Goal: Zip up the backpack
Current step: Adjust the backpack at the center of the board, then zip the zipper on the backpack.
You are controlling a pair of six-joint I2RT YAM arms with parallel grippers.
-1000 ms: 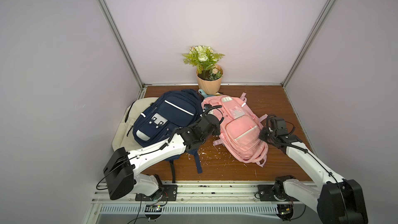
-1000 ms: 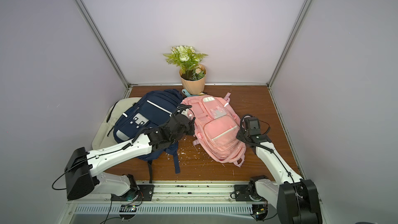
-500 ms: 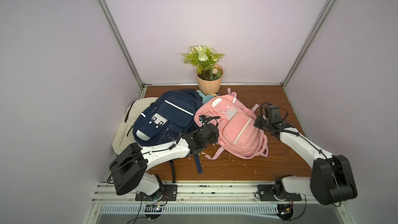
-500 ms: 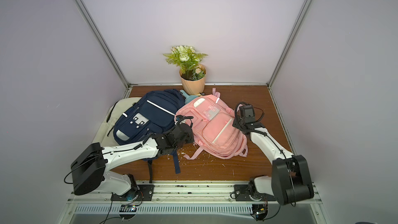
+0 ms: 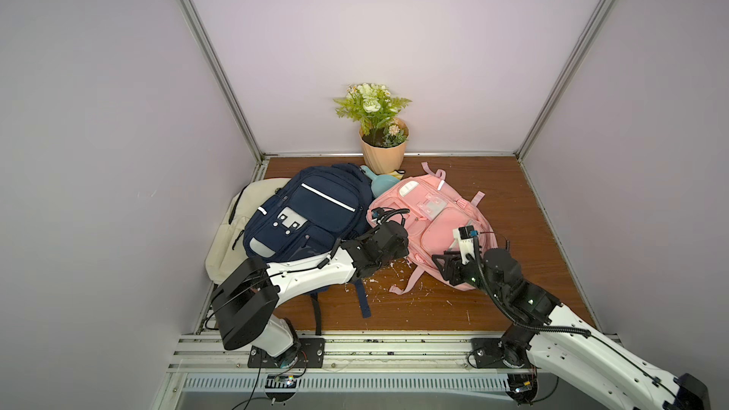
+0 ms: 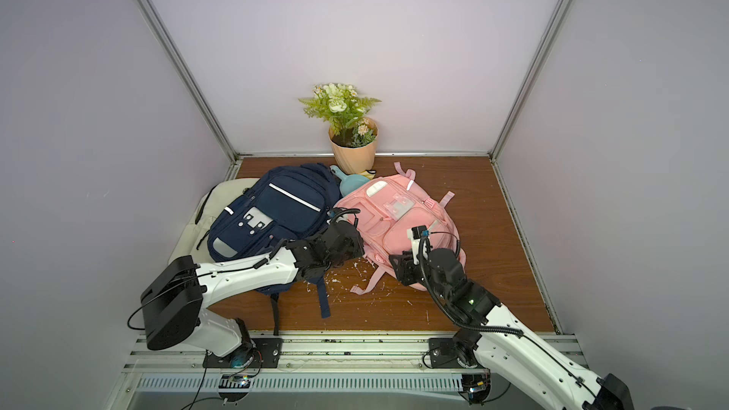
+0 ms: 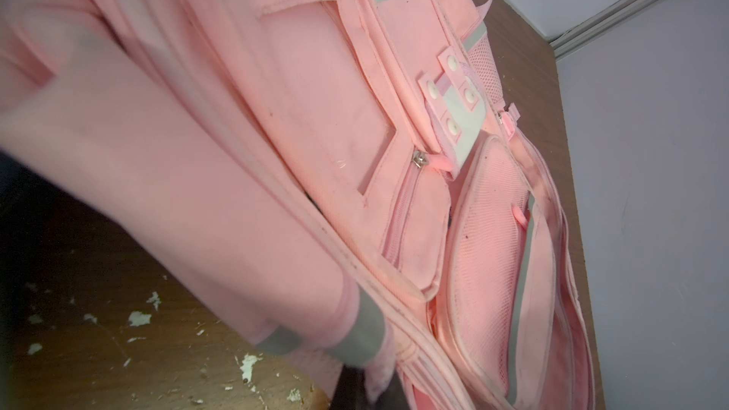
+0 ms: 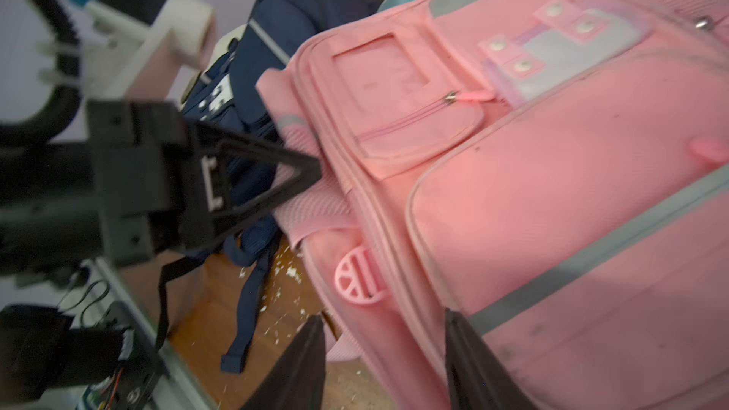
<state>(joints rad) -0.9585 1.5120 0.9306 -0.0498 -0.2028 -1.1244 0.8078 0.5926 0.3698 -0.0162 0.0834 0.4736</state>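
Note:
The pink backpack (image 5: 430, 226) (image 6: 398, 222) lies face up in the middle of the wooden floor. My left gripper (image 5: 404, 256) (image 6: 361, 254) (image 7: 365, 390) is shut on a fold of pink fabric at the pack's left side edge. Its black finger (image 8: 256, 175) also shows in the right wrist view. My right gripper (image 5: 443, 272) (image 6: 398, 270) (image 8: 388, 364) is open at the pack's near end, its fingers straddling the side wall without pinching it. A small pocket's zipper pull (image 7: 419, 159) (image 8: 451, 97) sits on the pack's front.
A navy backpack (image 5: 303, 214) leans against the pink one's left side, over a cream bag (image 5: 232, 230). Its straps (image 5: 363, 301) trail toward the front rail. A flower pot (image 5: 382, 155) and a teal scoop (image 5: 380, 185) stand behind. White crumbs litter the floor (image 5: 532, 199).
The right gripper has opened and swung from the pack's right side to its near end. The pink backpack has turned and shifted. The left gripper has kept its hold.

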